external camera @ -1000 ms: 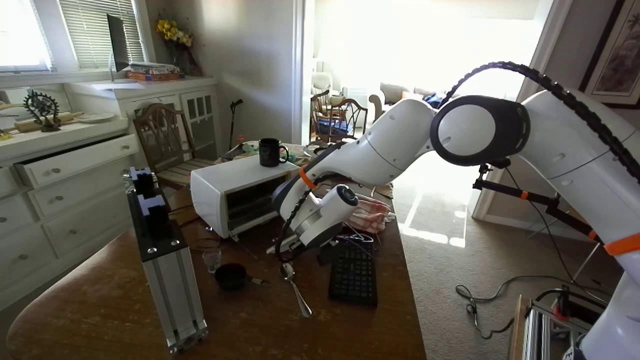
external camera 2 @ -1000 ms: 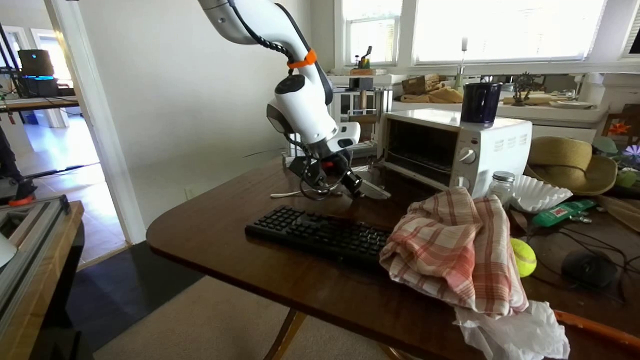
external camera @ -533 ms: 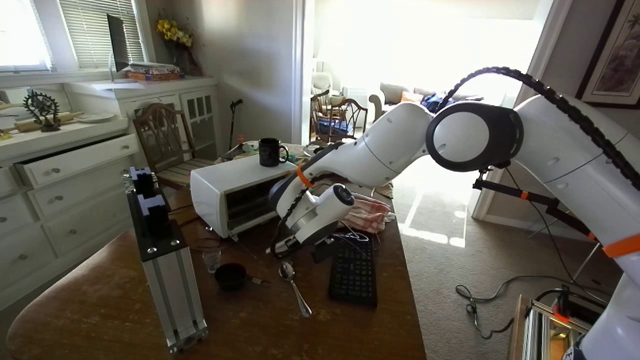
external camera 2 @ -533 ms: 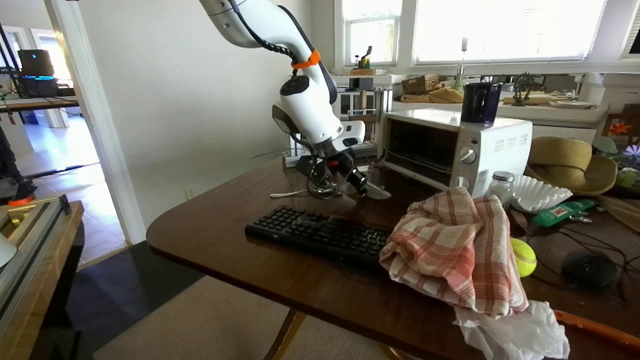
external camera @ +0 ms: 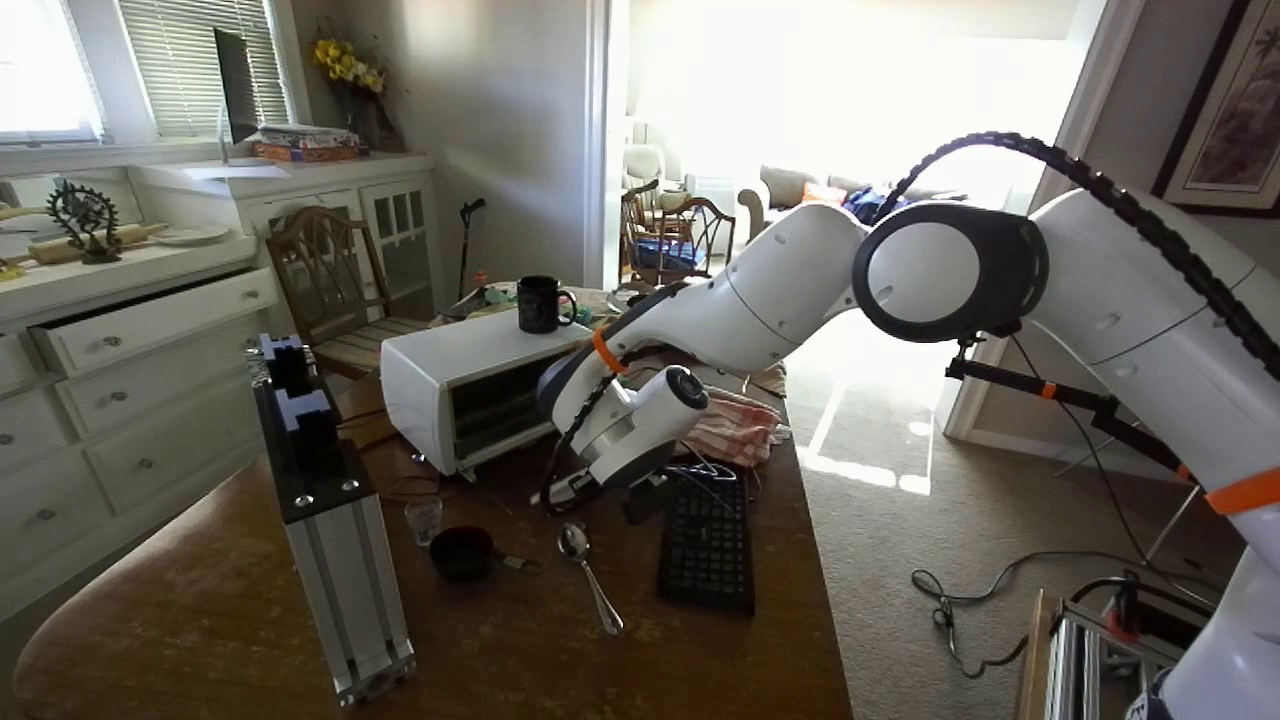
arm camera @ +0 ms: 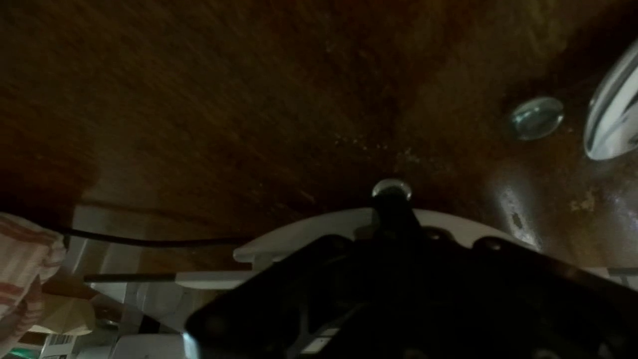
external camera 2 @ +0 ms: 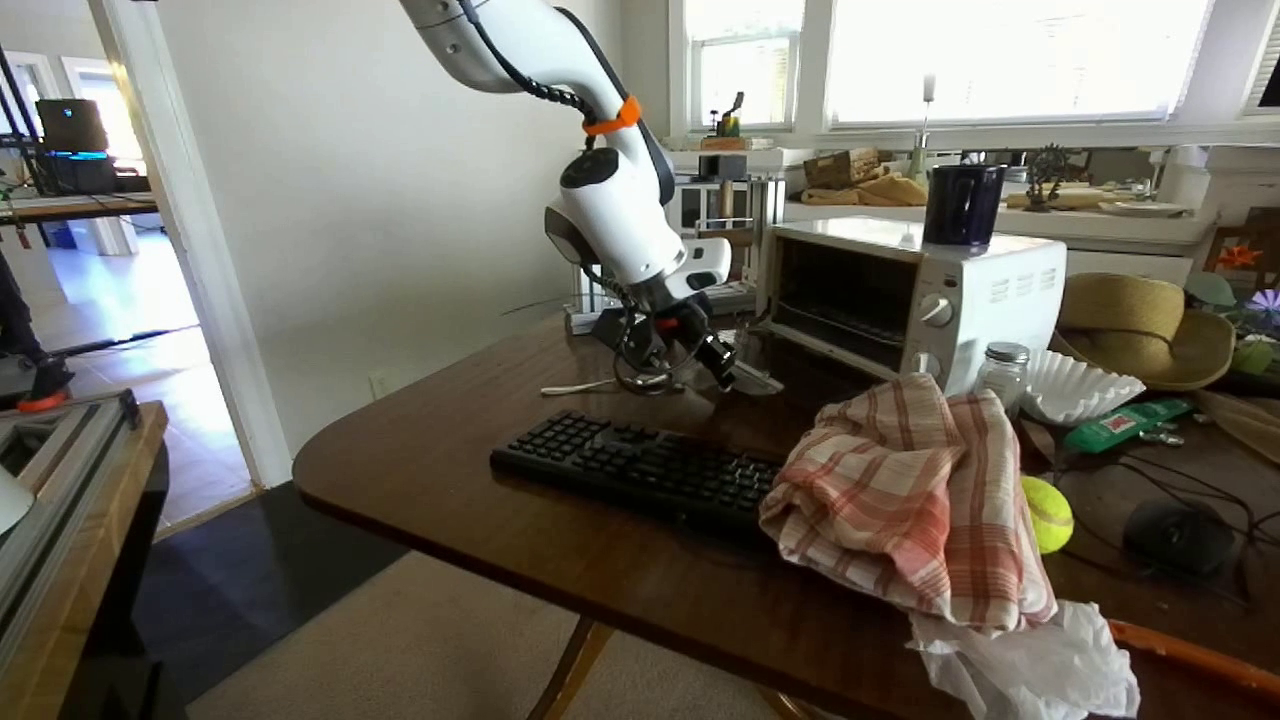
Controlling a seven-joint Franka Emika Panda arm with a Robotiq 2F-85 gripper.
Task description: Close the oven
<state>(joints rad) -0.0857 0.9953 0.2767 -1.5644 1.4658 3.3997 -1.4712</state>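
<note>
Oven (external camera 2: 925, 290): placed on the table (external camera 2: 430, 420), its cavity exposed; in an exterior view, it appears shifted by a trace, away from the gripper (external camera 2: 722, 372), within the last half second.
Door (external camera 2: 757, 380): lowered forward, near the table; closing is not yet achieved.
Door handle (arm camera: 324, 227): white and curved; partly hidden by the gripper in the wrist view, so contact is neither confirmed nor excluded.
Gripper: jaws brought fully together, nothing seen between them; the tip is held low, just beside the door's outer edge.
Arm (external camera 2: 620, 215): displaced slightly during the last second, then almost halted.
Mug (external camera: 540, 305): carried upright on the oven; apparently displaced by the same trace.
Spoon (external camera: 588, 573): left near the gripper; its bowl, overlapped a second ago in an exterior view, is now uncovered.
Keyboard (external camera 2: 650, 465): one end hidden behind the towel (external camera 2: 900, 490) in an exterior view.
Oven shift: some push may be taken by the casing instead of being turned into door rotation.
Door lift: judged to be the step in hand; an upward sweep beneath the door handle is called for, with force limited so that the mug is not toppled.
</note>
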